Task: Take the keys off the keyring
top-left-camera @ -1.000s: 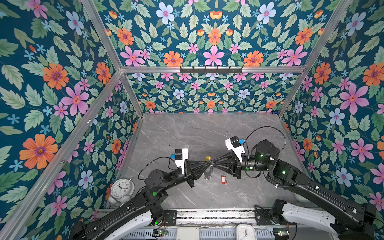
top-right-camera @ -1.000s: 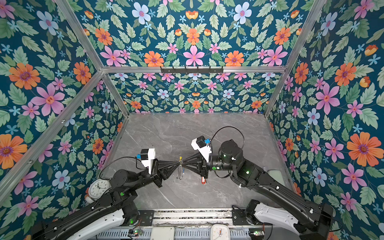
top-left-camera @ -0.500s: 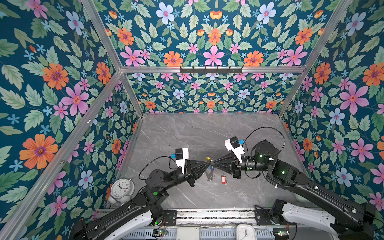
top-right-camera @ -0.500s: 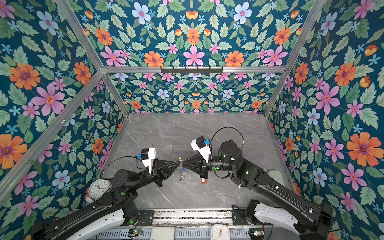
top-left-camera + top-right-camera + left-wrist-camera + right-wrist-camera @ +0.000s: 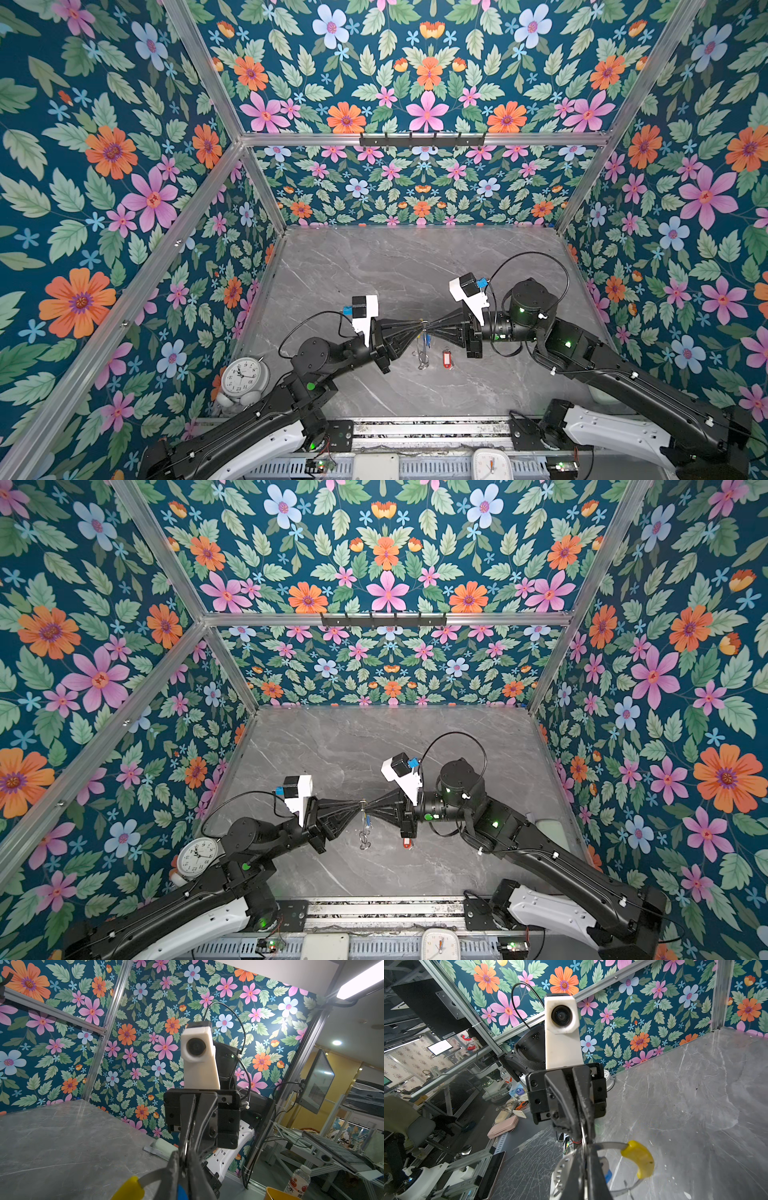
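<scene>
Keyring [image 5: 638,1157] above open tabletop [image 5: 415,270], right gripper [image 5: 186,1148] clamped on it; left gripper [image 5: 581,1133] unclear.

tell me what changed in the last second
The keyring seems to have turned: its yellow sleeve, plain from above a second ago, now barely shows there. The right gripper closed fully on the keyring. The left gripper and the red-tagged key on the table stayed put.

The keyring [image 5: 129,1188] is cut off by the left wrist view's edge — its blue tag [image 5: 608,1175] sits half hidden; perhaps a key [image 5: 422,358], too small to tell.
</scene>
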Robot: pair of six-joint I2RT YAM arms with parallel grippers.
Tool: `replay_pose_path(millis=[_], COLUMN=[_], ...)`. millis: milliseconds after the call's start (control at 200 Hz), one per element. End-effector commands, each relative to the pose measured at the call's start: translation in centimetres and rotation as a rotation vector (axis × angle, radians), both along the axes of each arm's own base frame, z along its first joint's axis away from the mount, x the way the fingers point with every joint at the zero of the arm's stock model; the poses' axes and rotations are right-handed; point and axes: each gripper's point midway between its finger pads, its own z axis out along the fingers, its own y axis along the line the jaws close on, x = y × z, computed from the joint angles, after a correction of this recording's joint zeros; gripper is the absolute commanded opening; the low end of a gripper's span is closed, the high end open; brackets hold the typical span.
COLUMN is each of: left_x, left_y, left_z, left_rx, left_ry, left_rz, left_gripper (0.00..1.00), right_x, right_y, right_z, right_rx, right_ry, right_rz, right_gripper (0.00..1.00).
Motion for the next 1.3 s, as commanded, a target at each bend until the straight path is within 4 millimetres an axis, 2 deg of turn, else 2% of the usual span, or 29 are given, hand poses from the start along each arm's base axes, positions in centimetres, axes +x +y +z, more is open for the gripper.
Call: replay_pose_path(millis=[0, 210, 530, 775, 1125, 1295], left_x=[0.1, -0.4, -0.5, -0.5, -0.5, -0.6], left_y=[0.0, -1.1, -2.4, -2.9, -3.5, -3.6], left_z=[-0.5, -2.3, -3.3, -3.2, -3.1, -3.0], left_rx=[0.044, 0.233, 0.406, 0.425, 0.427, 0.429], left_ry=[0.043, 0.092, 0.116, 0.112, 0.111, 0.108], left_rz=[-0.001, -0.051, -0.103, -0.123, -0.146, -0.153], left_gripper=[0.43, 0.42, 0.35, 0.22, 0.16, 0.07], right_x=[-0.2, -0.7, -0.4, -0.1, 0.2, 0.4], right_y=[-0.5, -1.8, -2.2, -2.3, -2.4, -2.4], right_z=[-0.9, -2.7, -3.4, -3.6, -3.4, -3.5], right_rx=[-0.069, -0.230, -0.336, -0.371, -0.397, -0.416], right_ry=[-0.002, -0.012, -0.023, -0.029, -0.033, -0.030], right_rz=[0.014, 0.031, 0.045, 0.035, 0.031, 0.026], right_gripper=[0.00, 0.00, 0.00, 0.00, 0.00, 0.00])
